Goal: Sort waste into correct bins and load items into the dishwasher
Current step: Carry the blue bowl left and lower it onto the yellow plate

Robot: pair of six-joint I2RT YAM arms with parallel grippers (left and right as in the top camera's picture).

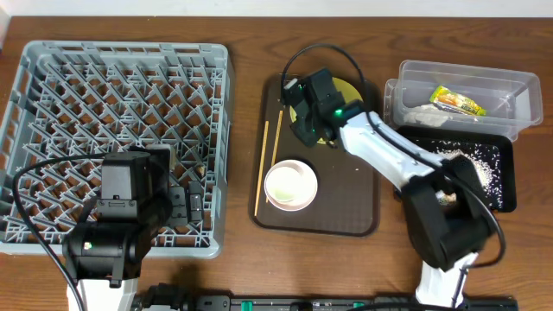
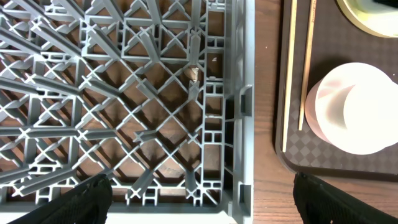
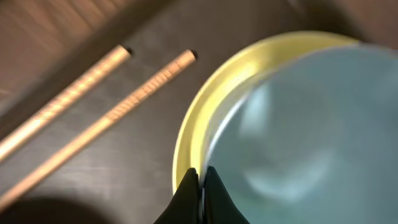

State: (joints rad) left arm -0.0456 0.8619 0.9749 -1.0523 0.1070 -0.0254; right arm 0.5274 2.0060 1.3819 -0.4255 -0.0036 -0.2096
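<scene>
My right jaws (image 3: 200, 186) are drawn almost together at the rim where the yellow plate (image 3: 214, 90) meets a pale bowl (image 3: 311, 124); I cannot tell which they pinch. The plate sits at the tray's (image 1: 346, 216) far end. The chopsticks (image 1: 263, 164) lie lengthwise along its left edge, with a white bowl (image 1: 290, 185) beside them. My left jaws (image 2: 205, 199) are spread wide and empty over the grey rack's (image 1: 52, 86) corner. The wrapper (image 1: 458, 102) in the clear bin (image 1: 518, 86) is unreadable.
</scene>
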